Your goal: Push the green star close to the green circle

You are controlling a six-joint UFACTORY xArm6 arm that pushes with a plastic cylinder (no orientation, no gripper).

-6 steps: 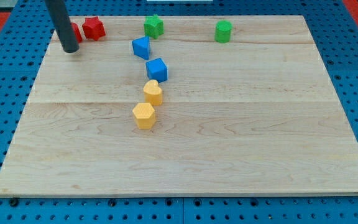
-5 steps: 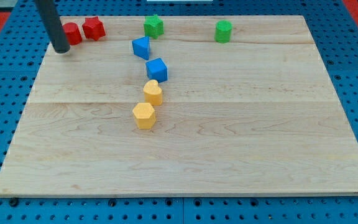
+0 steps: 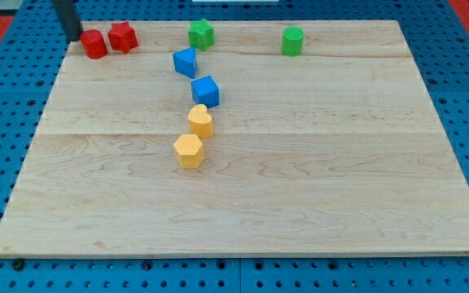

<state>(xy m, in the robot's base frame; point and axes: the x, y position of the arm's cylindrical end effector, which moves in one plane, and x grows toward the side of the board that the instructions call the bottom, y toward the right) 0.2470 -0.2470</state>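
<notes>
The green star (image 3: 201, 33) sits near the board's top edge, left of centre. The green circle (image 3: 292, 41) sits to its right along the same edge, a clear gap between them. My tip (image 3: 72, 36) is at the view's top left corner of the board, just left of the red blocks and far to the left of the green star. It touches no block.
Two red blocks (image 3: 94, 44) (image 3: 122, 37) sit side by side at the top left. Two blue blocks (image 3: 185, 62) (image 3: 205, 90) lie below the green star. Two yellow blocks (image 3: 200, 121) (image 3: 188, 150) sit mid-board. The wooden board (image 3: 316, 163) lies on a blue pegboard.
My tip has moved up and to the left, from below the left red block to the board's top left corner. No block has moved.
</notes>
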